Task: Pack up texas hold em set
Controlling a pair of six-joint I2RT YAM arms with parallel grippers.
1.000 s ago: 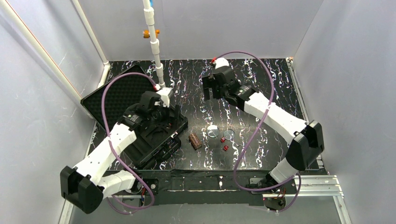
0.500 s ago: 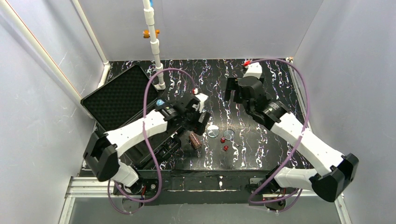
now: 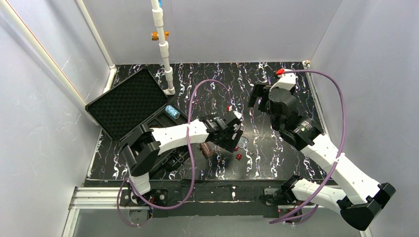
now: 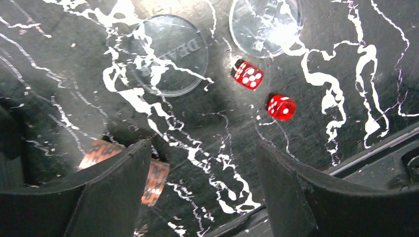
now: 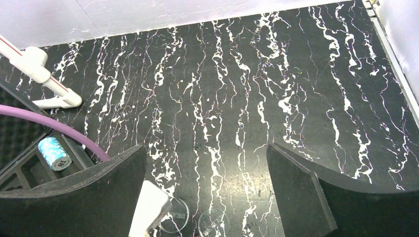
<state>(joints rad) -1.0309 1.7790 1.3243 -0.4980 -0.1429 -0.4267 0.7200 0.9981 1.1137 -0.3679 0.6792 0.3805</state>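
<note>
The open black case (image 3: 129,102) lies with its lid laid back, foam lining up, and a blue-white chip stack (image 3: 172,111) rests on its side in a compartment of the case's base near the hinge. Just right of the case, on the marbled table (image 3: 217,84), lies the brown chip stack (image 3: 206,149), tipped over. A little farther right of the case are two clear discs (image 4: 165,54) side by side and two red dice (image 4: 248,75), close but apart. The left gripper (image 4: 202,150) hangs over this spot right of the case, jaws spread wide with nothing between them, one finger (image 4: 113,192) partly hiding the brown stack. The right gripper (image 5: 206,149) is well right of the case, level with its lid, jaws likewise spread and empty
</note>
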